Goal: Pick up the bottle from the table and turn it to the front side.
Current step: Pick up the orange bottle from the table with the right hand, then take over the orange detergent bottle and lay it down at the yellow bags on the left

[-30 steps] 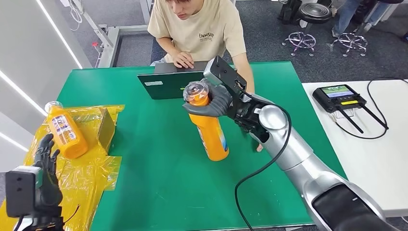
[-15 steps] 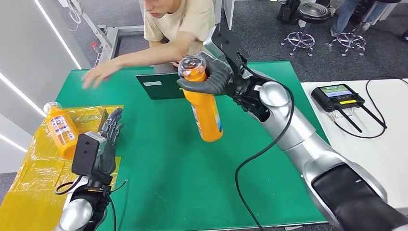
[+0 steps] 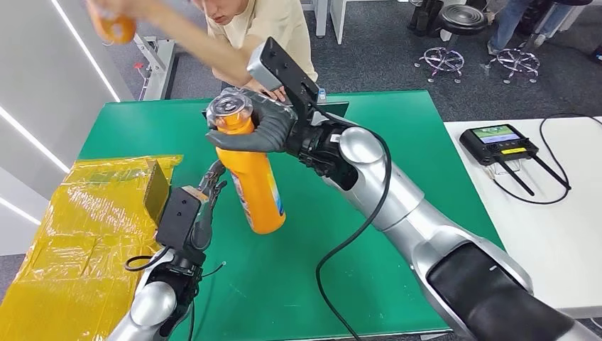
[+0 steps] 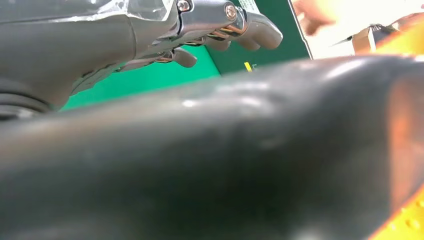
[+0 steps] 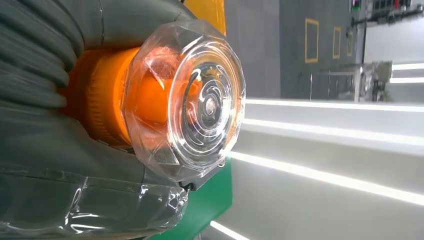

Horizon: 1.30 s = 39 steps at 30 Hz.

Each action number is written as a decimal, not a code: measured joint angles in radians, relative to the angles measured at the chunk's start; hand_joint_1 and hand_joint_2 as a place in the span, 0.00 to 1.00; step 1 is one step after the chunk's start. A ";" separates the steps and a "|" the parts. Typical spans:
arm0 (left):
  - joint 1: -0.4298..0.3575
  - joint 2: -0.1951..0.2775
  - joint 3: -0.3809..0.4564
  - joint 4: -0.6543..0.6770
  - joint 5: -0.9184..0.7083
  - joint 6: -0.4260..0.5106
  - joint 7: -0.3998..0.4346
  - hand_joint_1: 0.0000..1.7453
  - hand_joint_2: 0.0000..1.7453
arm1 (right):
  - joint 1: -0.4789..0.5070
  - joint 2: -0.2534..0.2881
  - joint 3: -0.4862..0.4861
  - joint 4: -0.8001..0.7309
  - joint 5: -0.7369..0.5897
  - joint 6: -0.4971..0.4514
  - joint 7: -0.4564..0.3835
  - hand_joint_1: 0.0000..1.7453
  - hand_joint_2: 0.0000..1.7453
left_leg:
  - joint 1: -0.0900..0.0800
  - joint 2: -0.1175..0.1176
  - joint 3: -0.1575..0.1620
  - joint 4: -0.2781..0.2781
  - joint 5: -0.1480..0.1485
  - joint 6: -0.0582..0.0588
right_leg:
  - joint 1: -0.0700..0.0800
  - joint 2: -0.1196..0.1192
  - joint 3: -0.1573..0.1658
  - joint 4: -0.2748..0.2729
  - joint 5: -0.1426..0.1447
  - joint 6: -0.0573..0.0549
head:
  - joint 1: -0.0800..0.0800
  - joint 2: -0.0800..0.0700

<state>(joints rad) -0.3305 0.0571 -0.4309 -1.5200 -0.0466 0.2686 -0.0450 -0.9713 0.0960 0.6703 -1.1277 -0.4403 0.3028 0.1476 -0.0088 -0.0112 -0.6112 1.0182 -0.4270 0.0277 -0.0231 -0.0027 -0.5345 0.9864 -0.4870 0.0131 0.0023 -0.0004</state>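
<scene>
Bottle (image 3: 259, 192) aloft, gripped at the neck by right hand (image 3: 248, 131).
Left hand (image 3: 206, 195) beside it, grip unclear; rotate slowly, keeping neck grip firm.

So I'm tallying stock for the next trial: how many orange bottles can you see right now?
2. One orange bottle hangs over the green table, gripped near its clear cap by the right hand. Another, blurred, is in a person's raised hand at the far left corner.

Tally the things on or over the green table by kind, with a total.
Orange bottles: 2, one in the right hand, one in a person's hand
Yellow plastic sheets: 1
Laptops: 1
Total: 4
</scene>
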 joint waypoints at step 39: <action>-0.023 -0.030 -0.101 0.136 -0.036 0.013 -0.028 1.00 1.00 | 0.022 -0.028 0.007 -0.101 0.088 -0.033 0.059 0.00 0.00 | 0.000 0.000 0.000 0.000 0.000 0.000 | 0.000 -0.001 0.000 0.000 0.000 0.000 | 0.000 0.000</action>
<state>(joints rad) -0.3530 0.0275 -0.5320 -1.3838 -0.0829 0.2813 -0.0728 -0.9491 0.0684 0.6770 -1.2292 -0.3526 0.2702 0.2070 -0.0086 -0.0115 -0.6114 1.0184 -0.4270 0.0277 -0.0229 -0.0032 -0.5346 0.9864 -0.4871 0.0131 0.0022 -0.0004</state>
